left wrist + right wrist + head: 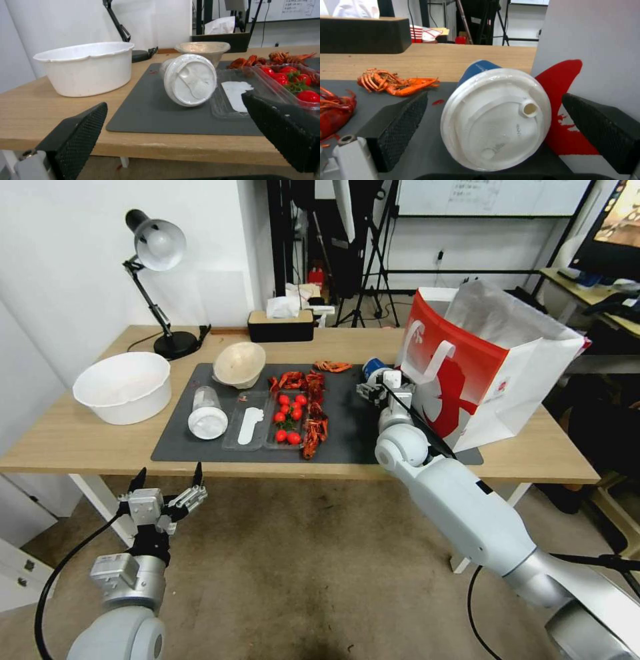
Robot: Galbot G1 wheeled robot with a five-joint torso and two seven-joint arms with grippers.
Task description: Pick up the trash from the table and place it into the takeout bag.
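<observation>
A blue-and-white paper cup (373,367) with a white lid (496,117) lies on its side on the dark mat (333,443) of the table (80,437), close to the red-and-white takeout bag (490,357). My right gripper (383,382) is open, with a finger (398,125) on each side of that cup and a small gap at both. A clear white-lidded cup (207,413) lies on its side at the mat's left, beside a beige bowl (239,363). My left gripper (167,488) is open just in front of the table's front edge, facing the clear cup (189,80).
A large white bowl (123,387) stands at the table's left. A clear tray of cherry tomatoes (288,419) and crayfish shells (313,427) lie mid-mat. A desk lamp (160,247) and a tissue box (280,323) stand at the back. The bag's wall (586,50) is just beside the right fingers.
</observation>
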